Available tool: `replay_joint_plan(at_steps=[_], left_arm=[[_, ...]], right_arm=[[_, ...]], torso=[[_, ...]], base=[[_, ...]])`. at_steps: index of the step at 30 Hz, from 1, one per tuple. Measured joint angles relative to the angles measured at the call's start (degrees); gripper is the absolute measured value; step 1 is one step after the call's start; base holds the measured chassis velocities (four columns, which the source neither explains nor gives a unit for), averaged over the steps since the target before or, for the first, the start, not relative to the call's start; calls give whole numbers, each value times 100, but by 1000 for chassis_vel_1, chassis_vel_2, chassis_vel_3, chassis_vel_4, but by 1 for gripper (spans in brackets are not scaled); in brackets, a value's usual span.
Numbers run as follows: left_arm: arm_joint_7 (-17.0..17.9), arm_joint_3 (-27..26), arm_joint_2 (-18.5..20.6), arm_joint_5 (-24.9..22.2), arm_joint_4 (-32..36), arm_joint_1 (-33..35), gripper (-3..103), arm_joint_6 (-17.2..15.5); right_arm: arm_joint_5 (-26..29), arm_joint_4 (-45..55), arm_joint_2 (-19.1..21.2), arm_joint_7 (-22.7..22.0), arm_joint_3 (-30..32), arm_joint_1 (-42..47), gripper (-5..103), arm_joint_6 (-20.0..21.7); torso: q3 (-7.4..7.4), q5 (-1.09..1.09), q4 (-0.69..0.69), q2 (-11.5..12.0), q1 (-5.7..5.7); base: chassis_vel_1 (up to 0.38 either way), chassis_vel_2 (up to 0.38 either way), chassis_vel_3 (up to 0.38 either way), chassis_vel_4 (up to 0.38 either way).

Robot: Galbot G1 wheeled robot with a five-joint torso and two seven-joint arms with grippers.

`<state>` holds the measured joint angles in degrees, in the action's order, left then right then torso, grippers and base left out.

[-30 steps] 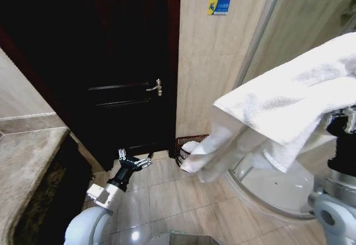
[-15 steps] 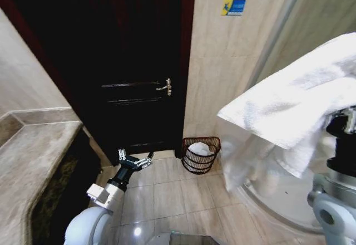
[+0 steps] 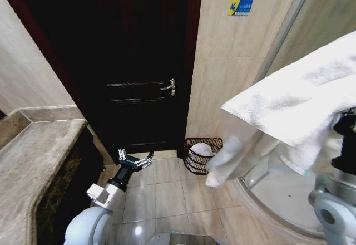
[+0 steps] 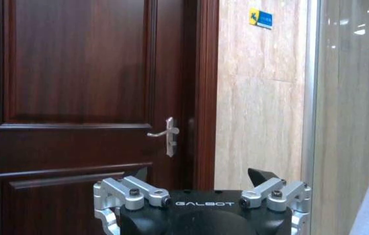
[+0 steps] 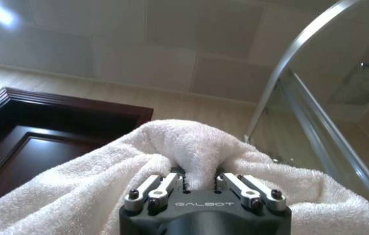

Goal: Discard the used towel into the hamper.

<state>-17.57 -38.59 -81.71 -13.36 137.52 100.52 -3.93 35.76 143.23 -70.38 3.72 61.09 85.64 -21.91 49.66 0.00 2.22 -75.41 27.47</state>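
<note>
The used towel (image 3: 295, 106) is white and hangs high at the right of the head view, one end drooping toward the floor. My right gripper (image 5: 199, 178) is shut on a fold of the towel (image 5: 191, 147). The hamper (image 3: 203, 155), a small dark open-weave basket with something white inside, stands on the floor against the tiled wall beside the door. The towel's drooping end hangs nearer to me than the hamper and to its right. My left gripper (image 3: 135, 161) is held well above the floor tiles, open and empty, pointing at the door (image 4: 73, 73).
A dark wooden door (image 3: 133, 61) with a metal handle (image 3: 169, 87) fills the wall ahead. A stone counter (image 3: 33, 156) runs along the left. A curved glass shower enclosure (image 3: 278, 200) stands at the right. Open floor tiles (image 3: 167, 189) lie between me and the hamper.
The whole head view has slid rightward, so the camera has turned; more door and counter show. The hamper has come out from behind the towel, whose loose end has swung. Both grippers keep their states.
</note>
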Motion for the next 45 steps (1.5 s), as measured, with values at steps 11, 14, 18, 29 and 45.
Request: replay_joint_plan(at_steps=[11, 14, 18, 29, 45], left_arm=[[0, 0, 0, 0, 0, 0, 100, 0], [0, 0, 0, 0, 0, -1, 100, 0], [0, 0, 0, 0, 0, 0, 100, 0], [0, 0, 0, 0, 0, 0, 100, 0], [0, 0, 0, 0, 0, -1, 100, 0]], right_arm=[[-30, 0, -14, 70, -58, 12, 22, -38], [-28, 0, -16, 71, -52, 10, 22, -38], [-17, 0, -24, 71, -27, 23, 22, -46], [-23, 0, 45, 49, -64, -35, 22, -3], [-159, -2, -25, 364, -418, -145, 22, -178]], torso=[[1, 1, 1, 2, 3], [1, -2, 1, 2, 4], [1, 0, 0, 2, 3], [0, 0, 1, 1, 1], [0, -2, 0, 0, 0]], base=[[-112, 110, 115, -118], [-127, 144, 151, -133], [-103, 124, 108, -127], [-100, 110, 108, -110], [-61, 58, 63, -64]])
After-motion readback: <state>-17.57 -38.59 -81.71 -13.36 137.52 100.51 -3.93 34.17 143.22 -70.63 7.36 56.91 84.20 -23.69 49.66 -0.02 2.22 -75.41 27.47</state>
